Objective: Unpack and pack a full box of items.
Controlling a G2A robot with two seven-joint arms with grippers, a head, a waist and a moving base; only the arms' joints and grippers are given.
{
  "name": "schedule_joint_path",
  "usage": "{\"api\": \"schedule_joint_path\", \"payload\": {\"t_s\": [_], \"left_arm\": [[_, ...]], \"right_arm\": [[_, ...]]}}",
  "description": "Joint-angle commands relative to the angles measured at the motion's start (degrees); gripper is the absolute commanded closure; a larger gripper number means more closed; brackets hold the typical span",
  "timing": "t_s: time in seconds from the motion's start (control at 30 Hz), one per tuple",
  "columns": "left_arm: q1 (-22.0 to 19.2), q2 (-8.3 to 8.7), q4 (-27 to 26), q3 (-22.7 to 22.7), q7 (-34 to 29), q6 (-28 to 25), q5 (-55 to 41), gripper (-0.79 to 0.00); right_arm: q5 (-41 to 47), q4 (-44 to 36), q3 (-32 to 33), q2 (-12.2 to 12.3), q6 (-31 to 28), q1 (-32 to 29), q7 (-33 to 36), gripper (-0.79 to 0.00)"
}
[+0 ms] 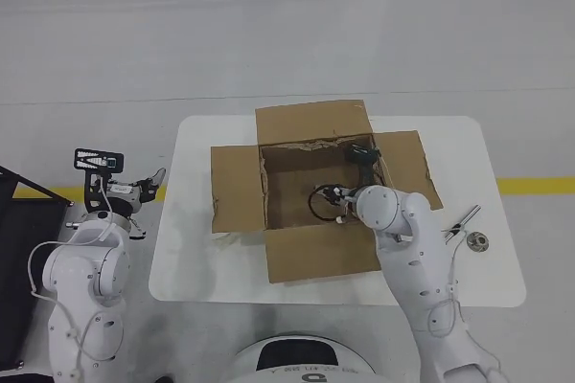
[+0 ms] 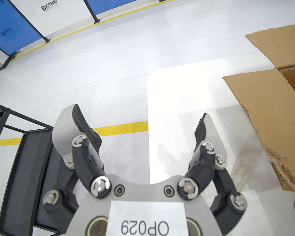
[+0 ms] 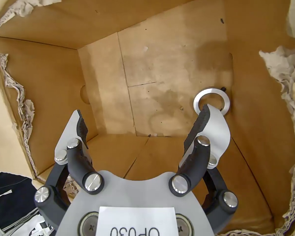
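One cardboard box [image 1: 235, 187] sits open at the centre of the top view, four flaps spread, on one white table [image 1: 201, 259]; one metal ring [image 3: 211, 101] lies on its floor beside a wall; right of the box lie two pieces, a slim metal tool [image 1: 460, 225] and a round metal part [image 1: 477, 241]. The right gripper [image 3: 142, 109] is inside the box, jaws spread wide, grasping nothing; whether it touches the ring I cannot tell; the left gripper [image 2: 140, 111] is spread and empty at the table's left edge.
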Motion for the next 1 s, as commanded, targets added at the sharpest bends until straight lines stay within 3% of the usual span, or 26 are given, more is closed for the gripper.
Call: {"api": "schedule_joint_path", "payload": {"t_s": [0.0,0.2,0.43,0.63,0.97], "left_arm": [[-0.01,0.00,0.01,0.00,-0.01,0.00,0.00,-0.785],[-0.01,0.00,0.01,0.00,-0.01,0.00,0.00,-0.785],[-0.01,0.00,0.01,0.00,-0.01,0.00,0.00,-0.785],[-0.01,0.00,0.01,0.00,-0.01,0.00,0.00,-0.785],[-0.01,0.00,0.01,0.00,-0.01,0.00,0.00,-0.785]], "right_arm": [[0.00,-0.02,-0.02,-0.01,0.00,0.00,-0.02,-0.785],[0.78,0.54,-0.19,-0.03,-0.53,-0.24,-0.30,-0.785],[3.30,12.56,-1.89,-0.34,-0.56,5.61,2.69,-0.785],[5.06,17.60,-2.91,-0.53,-0.88,8.29,1.82,-0.785],[0.41,14.10,-4.10,-0.13,3.33,6.92,2.10,-0.785]]}}
